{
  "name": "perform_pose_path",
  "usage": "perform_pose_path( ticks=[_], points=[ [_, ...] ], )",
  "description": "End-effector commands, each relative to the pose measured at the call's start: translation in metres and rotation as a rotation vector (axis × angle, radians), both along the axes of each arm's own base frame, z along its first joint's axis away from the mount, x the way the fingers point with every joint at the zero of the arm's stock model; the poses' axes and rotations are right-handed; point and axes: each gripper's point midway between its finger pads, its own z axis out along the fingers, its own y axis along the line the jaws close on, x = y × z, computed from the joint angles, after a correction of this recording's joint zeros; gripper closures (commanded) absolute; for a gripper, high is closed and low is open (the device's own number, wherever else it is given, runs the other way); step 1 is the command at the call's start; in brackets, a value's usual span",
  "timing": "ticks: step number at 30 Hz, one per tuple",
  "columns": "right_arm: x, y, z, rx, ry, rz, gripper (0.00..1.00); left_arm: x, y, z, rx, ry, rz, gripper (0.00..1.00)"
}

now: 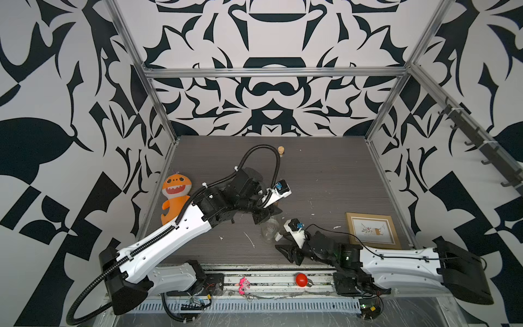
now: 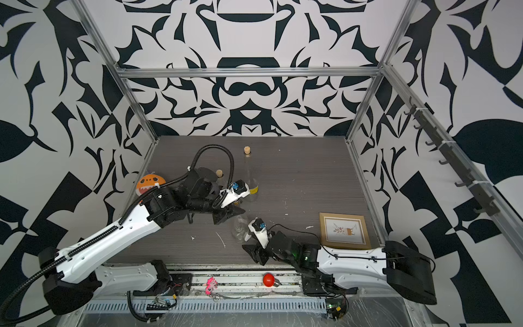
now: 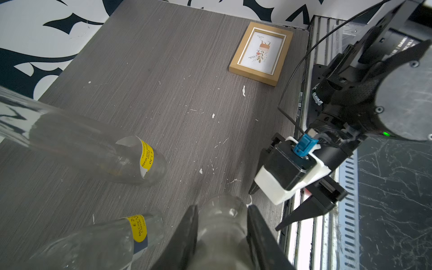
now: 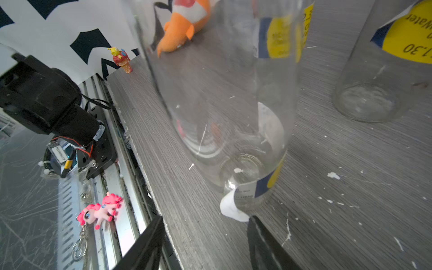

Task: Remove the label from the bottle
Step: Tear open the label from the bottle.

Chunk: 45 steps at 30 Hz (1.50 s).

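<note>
A clear glass bottle (image 1: 268,230) (image 4: 222,93) has its base on the grey table, and my left gripper (image 3: 222,208) (image 1: 267,215) is shut on its upper part. Around the base runs a white, blue and yellow label (image 4: 247,188). One white end of it is peeled off and curls outward. My right gripper (image 4: 205,218) (image 1: 278,239) stands open beside the base with nothing between its fingers. One fingertip (image 4: 253,222) sits right under the loose flap. In both top views the label is too small to make out.
Two other glass bottles with yellow labels (image 3: 146,159) (image 3: 138,228) stand just behind. A gold picture frame (image 1: 372,230) lies at the right, an orange plush (image 1: 174,195) at the left. A red bulb (image 1: 301,279) and pink pony (image 1: 244,284) lie on the front rail. Paper scraps (image 1: 249,239) litter the table.
</note>
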Motion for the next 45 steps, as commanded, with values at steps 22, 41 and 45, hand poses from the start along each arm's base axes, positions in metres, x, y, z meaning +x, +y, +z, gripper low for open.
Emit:
perform_pose_path(
  ticks=[22,41,45],
  points=[
    [0.021,0.013,0.002,0.022,-0.044,-0.089,0.61,-0.014,0.016,-0.041,0.132,0.117,-0.013,1.0],
    [0.024,0.019,0.003,0.02,-0.045,-0.096,0.95,-0.02,0.015,-0.045,0.138,0.148,-0.035,1.0],
    [0.025,0.016,0.005,0.017,-0.05,-0.106,1.0,-0.026,0.013,-0.047,0.14,0.185,-0.065,1.0]
  ],
)
